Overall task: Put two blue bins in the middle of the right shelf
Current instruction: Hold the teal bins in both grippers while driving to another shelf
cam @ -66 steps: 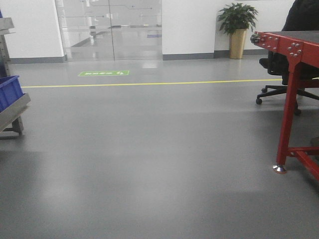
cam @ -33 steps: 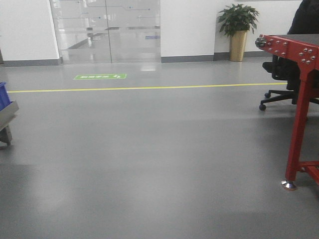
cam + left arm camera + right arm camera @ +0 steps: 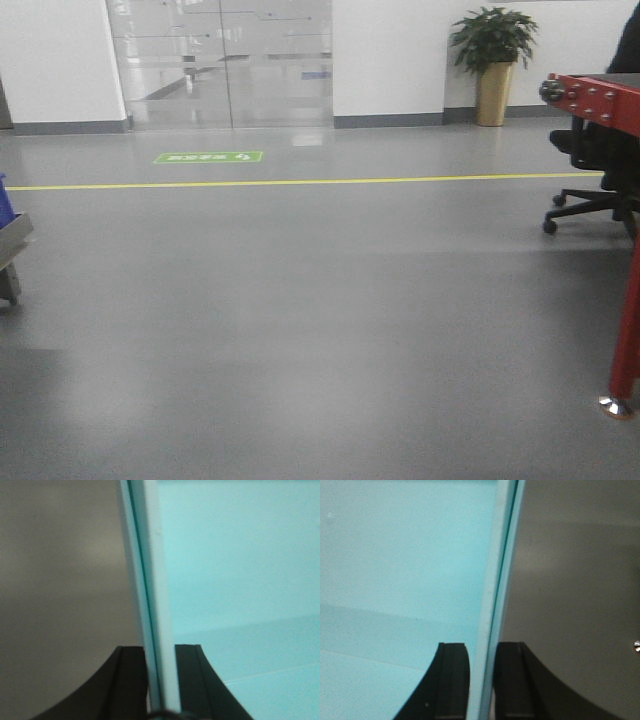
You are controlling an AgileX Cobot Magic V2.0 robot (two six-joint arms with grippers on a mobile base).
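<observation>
Between each black hand's fingers, left hand (image 3: pixel 161 680) and right hand (image 3: pixel 481 685), a pinched smooth bin wall (image 3: pixel 152 580) (pale blue plastic).

Pale cyan bin wall (image 3: pixel 155 580), red table (image 3: pixel 600 100), yellow floor line (image 3: pixel 300 182)

The front view is evenly lit from overhead and rather soft, with faint grain. Pale glare spreads over the grey floor (image 3: pixel 300 300), strongest below the glass doors (image 3: pixel 220 60), which reflect ceiling lights. Both wrist views are dim and heavily blurred: the bin wall (image 3: pixel 155 580) between the dark fingers (image 3: pixel 127 685) washes out to pale cyan, its edges fuzzy, and the floor beside the fingers falls into murky brown-grey shadow.
</observation>
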